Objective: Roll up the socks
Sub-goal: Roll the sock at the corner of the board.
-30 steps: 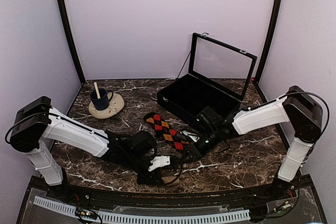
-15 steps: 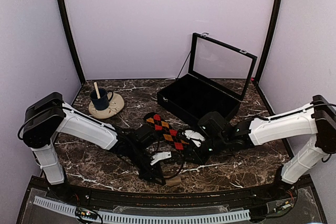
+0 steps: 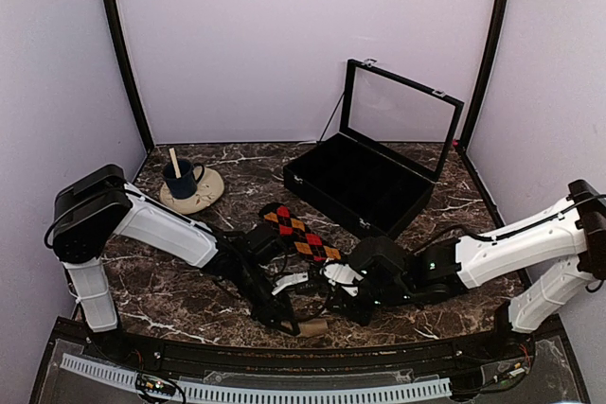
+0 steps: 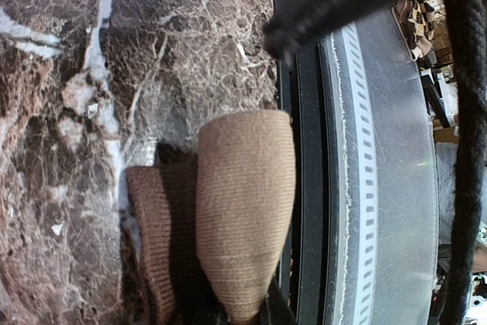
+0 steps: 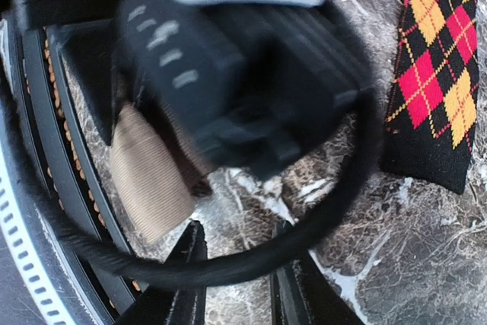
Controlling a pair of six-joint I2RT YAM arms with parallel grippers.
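Top external view: we see the left gripper (image 3: 289, 314) low at the near edge of the table (image 3: 445, 300), right by the tan sock (image 3: 313, 327). The argyle sock (image 3: 298, 235) lies flat farther back, and the right gripper (image 3: 338, 302) sits just beside the left one.

Left wrist view: we find its jaws clamped on the tan sock's narrow end.

Right wrist view: its fingers (image 5: 188, 264) stand apart, holding nothing. The tan sock lies left and the argyle sock upper right.

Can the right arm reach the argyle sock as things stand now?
Probably yes. The argyle sock lies flat and uncovered close beside the open, empty right hand. The left hand, pinching the tan sock at the near edge, is not between them.
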